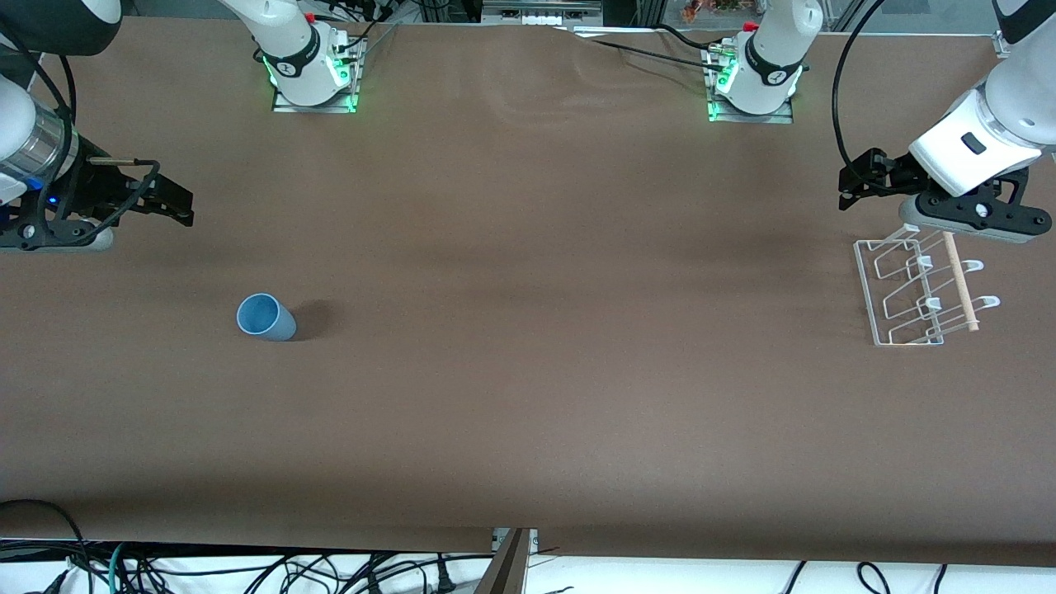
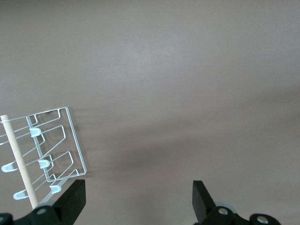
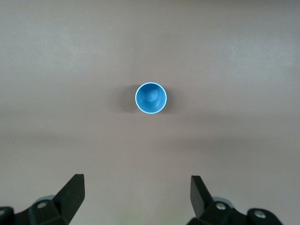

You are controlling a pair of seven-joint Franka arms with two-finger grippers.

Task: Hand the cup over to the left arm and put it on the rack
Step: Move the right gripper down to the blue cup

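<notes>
Front view: the cup [image 1: 266, 317] was seen upright on the table [image 1: 528, 396], toward the right arm's end, and the rack [image 1: 920, 289] toward the left arm's end. The right pincer [image 3: 136, 192] was held high with fingers apart. The left pincer [image 2: 138, 197] was held over the rack's edge, also spread and empty.

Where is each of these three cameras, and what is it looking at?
Front view: high across the table, facing both arms; shows cup, rack, left end effector, right end effector.
Left wrist view: on the left arm, looking down past its open fingers at the rack.
Right wrist view: on the right arm, above the upright cup; open fingers show.
Shared: front and right wrist views show the cup.
</notes>
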